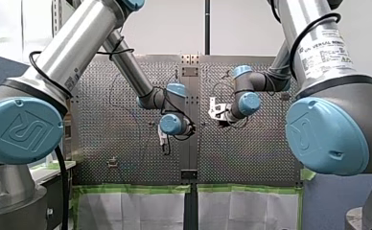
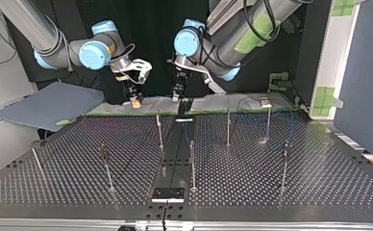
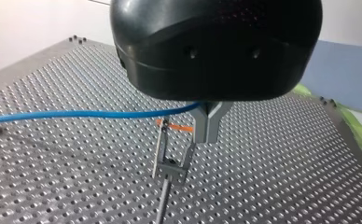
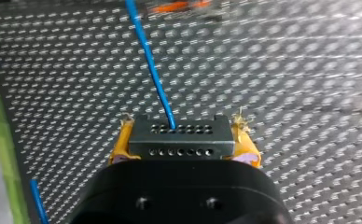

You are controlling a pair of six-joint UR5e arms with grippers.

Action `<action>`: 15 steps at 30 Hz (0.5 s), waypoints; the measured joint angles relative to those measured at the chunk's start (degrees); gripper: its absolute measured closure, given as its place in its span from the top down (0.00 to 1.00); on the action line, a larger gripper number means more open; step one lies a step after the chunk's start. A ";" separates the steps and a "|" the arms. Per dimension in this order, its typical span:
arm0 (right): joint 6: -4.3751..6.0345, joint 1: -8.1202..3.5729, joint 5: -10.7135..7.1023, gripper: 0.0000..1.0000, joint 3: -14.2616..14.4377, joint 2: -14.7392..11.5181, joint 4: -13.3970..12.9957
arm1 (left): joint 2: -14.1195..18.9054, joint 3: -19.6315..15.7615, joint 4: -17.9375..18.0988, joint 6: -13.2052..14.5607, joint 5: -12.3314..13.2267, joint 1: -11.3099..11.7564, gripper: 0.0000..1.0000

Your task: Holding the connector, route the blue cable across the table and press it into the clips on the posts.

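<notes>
My left arm comes in at the top view's right and bends down over the far edge of the table (image 2: pixel 319 183). Its left gripper (image 3: pixel 207 137) points down at the holes, and the metal fingers (image 3: pixel 202 126) are pressed together on the blue cable (image 3: pixel 76 114), which runs off sideways from them just above the table. Just under these fingers stands a post (image 3: pixel 163 200) with a clip (image 3: pixel 170 163) on top, and the cable is above the clip, not in it. A small orange piece (image 3: pixel 181 127) shows beside the fingers. My right arm comes in at the top view's left, its wrist turned down near the same far edge. The right gripper (image 4: pixel 184 126) has its yellow pads (image 4: pixel 123 140) clamped on the two sides of the connector (image 4: pixel 179 142), a dark block with two rows of small holes. The cable leaves the top of it and runs on ahead over the table. The top view shows seven posts standing on the table, two grippers and one cable.
</notes>
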 joint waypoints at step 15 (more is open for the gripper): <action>1.53 -3.36 -4.95 0.00 -0.91 0.76 -3.08 | -1.90 3.75 -0.35 -1.51 2.27 1.41 0.00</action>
